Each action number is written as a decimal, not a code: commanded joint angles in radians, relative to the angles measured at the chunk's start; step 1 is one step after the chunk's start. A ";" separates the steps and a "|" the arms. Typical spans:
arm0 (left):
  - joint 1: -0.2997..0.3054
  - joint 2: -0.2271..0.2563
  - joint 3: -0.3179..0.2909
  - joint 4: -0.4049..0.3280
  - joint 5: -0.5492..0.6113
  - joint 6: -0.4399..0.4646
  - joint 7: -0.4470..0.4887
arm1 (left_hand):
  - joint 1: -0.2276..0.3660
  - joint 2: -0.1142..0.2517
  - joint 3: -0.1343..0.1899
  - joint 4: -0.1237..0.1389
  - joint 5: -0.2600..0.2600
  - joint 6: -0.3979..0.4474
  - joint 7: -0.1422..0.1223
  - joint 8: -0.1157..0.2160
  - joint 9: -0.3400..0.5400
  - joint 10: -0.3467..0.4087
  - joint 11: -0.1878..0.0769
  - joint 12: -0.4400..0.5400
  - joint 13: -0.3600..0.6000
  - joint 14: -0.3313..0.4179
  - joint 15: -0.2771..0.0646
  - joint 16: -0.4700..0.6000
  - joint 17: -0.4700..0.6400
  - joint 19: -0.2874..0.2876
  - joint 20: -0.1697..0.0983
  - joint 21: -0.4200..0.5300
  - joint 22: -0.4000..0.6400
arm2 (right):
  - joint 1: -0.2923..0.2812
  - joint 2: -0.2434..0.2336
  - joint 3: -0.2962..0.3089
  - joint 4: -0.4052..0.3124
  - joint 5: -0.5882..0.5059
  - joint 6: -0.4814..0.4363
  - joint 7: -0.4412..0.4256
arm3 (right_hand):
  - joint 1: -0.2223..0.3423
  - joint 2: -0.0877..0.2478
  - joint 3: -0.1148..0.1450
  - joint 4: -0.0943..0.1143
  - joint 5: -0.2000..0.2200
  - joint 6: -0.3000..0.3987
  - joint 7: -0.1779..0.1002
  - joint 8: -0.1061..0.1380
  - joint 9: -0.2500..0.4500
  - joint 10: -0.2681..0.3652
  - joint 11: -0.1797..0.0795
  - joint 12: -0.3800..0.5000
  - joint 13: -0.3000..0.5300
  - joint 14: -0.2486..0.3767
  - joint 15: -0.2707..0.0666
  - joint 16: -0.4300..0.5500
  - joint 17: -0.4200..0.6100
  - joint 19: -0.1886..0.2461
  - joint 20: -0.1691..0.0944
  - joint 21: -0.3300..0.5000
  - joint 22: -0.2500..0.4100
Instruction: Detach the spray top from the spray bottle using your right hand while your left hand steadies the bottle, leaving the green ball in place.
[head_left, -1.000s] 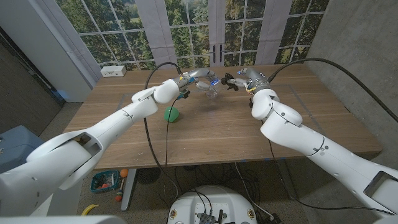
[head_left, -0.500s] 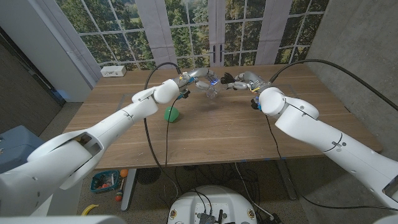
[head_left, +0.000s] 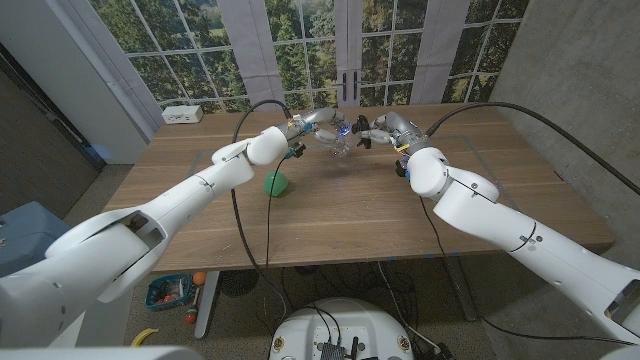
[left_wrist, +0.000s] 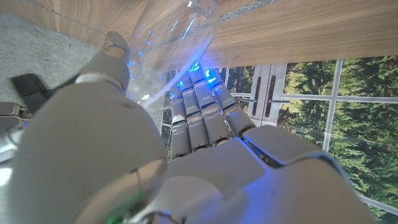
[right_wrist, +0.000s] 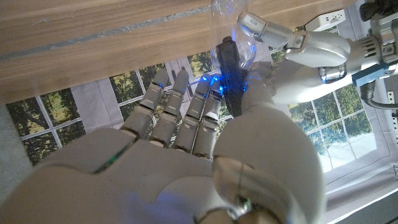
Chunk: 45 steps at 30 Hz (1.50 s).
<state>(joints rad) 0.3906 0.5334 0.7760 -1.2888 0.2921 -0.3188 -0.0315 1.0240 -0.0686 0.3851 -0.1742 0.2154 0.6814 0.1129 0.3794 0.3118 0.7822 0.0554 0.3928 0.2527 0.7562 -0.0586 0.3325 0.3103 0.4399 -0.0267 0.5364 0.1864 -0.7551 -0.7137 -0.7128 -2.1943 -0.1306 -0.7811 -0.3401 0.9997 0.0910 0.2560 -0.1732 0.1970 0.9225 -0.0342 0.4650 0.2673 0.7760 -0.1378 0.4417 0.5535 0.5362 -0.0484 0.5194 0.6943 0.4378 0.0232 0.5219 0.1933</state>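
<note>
Over the far middle of the table, my left hand (head_left: 312, 122) grips a clear spray bottle (head_left: 336, 142). In the left wrist view its fingers (left_wrist: 202, 115) wrap around the clear bottle (left_wrist: 166, 38). My right hand (head_left: 381, 127) meets the bottle from the other side and holds the black spray top (head_left: 359, 128). The right wrist view shows the black spray top (right_wrist: 231, 67) between that hand's thumb and fingers (right_wrist: 180, 118), against the bottle's neck (right_wrist: 242, 38), with my left hand (right_wrist: 314, 50) beyond it. A green ball (head_left: 276, 183) lies on the table (head_left: 330, 220), nearer than the bottle and under my left forearm.
A white power strip (head_left: 182, 114) lies at the far left corner of the table. Black cables loop from both wrists over the table. Windows and a door stand behind the far edge. A grey wall runs along the right side.
My right hand has slid a little left toward the bottle, and its forearm has swung and turned. The left hand, the bottle and the green ball have stayed where they were.
</note>
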 joint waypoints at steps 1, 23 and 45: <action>0.003 0.008 -0.004 -0.003 -0.001 0.000 -0.003 | 0.226 0.229 0.002 0.001 0.010 0.156 -0.134 0.124 0.086 0.262 -0.245 -0.003 0.356 0.024 -0.183 -0.001 0.003 0.000 -0.003 0.004 0.001 | -0.053 0.075 0.017 0.090 -0.082 0.163 -0.145 | 0.044 0.045 0.021 -0.001 -0.004 0.071 -0.019 0.036 0.014 0.040 -0.010 0.020 0.014 0.026 -0.166 0.013 0.013 0.013 -0.013 0.011 0.004; -0.013 0.006 0.000 0.027 0.003 -0.014 -0.004 | 0.226 0.229 0.000 0.001 0.010 0.158 -0.136 0.123 0.087 0.263 -0.245 -0.006 0.362 0.025 -0.184 -0.003 0.004 -0.001 -0.004 0.007 0.001 | -0.109 0.118 0.106 0.086 -0.110 0.148 -0.185 | 0.066 0.036 0.032 0.001 -0.013 0.090 -0.011 0.053 0.014 0.068 -0.016 0.036 0.032 0.021 -0.162 -0.001 0.017 0.012 -0.020 0.020 0.005; -0.018 0.002 0.005 0.042 -0.001 0.000 -0.003 | 0.227 0.229 -0.001 0.001 0.011 0.159 -0.136 0.120 0.089 0.265 -0.245 -0.010 0.365 0.024 -0.184 -0.006 0.005 -0.002 -0.003 0.009 0.001 | -0.174 0.143 0.178 0.077 -0.125 0.178 -0.282 | 0.075 0.034 0.037 0.006 -0.019 0.085 -0.011 0.066 0.024 0.069 -0.018 0.039 0.045 0.017 -0.163 -0.011 0.022 0.006 -0.022 0.026 0.005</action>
<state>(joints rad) 0.3728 0.5355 0.7767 -1.2476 0.2924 -0.3323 -0.0349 1.0288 -0.0735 0.3755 -0.1750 0.2194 0.6826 0.1139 0.3794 0.3151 0.7862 0.0519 0.3781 0.2549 0.7621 -0.0600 0.3319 0.3136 0.4399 -0.0267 0.5400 0.1864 -0.8939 -0.5813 -0.5715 -2.1073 -0.2452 -0.6170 -0.5686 1.0152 0.0755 0.2752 -0.1761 0.1809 0.9434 -0.0271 0.5053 0.2760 0.8260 -0.1376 0.4713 0.5957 0.5541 -0.0535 0.5100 0.7113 0.4445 0.0088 0.5451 0.1931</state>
